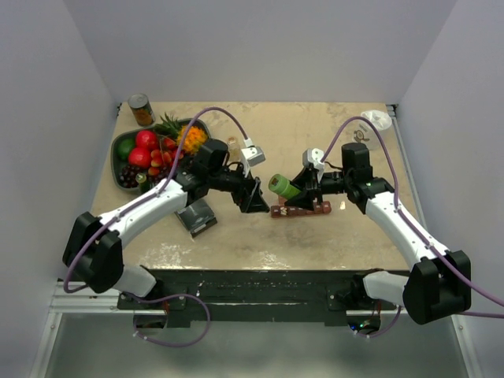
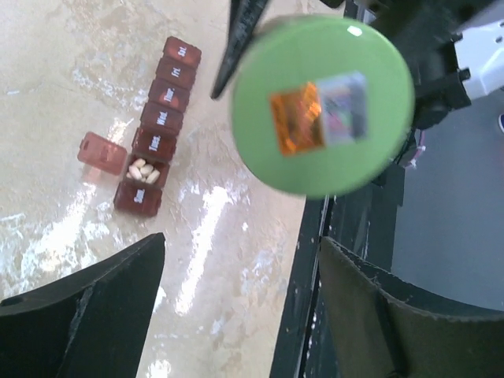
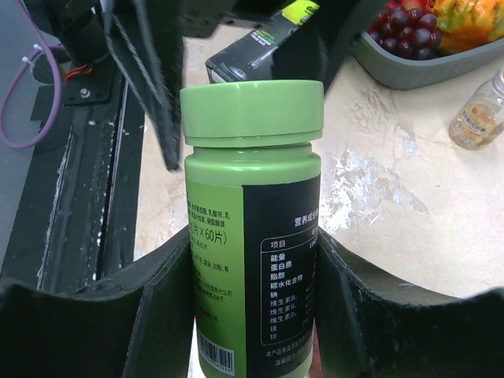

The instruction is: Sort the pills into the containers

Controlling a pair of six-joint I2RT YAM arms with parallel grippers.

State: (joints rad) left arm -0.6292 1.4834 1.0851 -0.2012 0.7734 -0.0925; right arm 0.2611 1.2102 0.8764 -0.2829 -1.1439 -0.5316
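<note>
Uncapping step, probably: right gripper (image 3: 252, 272) clamped on green bottle (image 3: 252, 189); left gripper (image 2: 240, 248), apart, at 9 o'clock, must close on cap (image 2: 323, 106).

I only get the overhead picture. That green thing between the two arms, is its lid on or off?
Observer: On. In the right wrist view the cap sits on the bottle, which the right gripper clamps.
Operator: Is anything inside the brown pill box near it?
Observer: Yes. The left wrist view shows the pill box with one lid flipped open and white pills inside.
Operator: Does the left arm hold something?
Observer: No. In its own view the left gripper stands open with nothing between its fingers.
</note>
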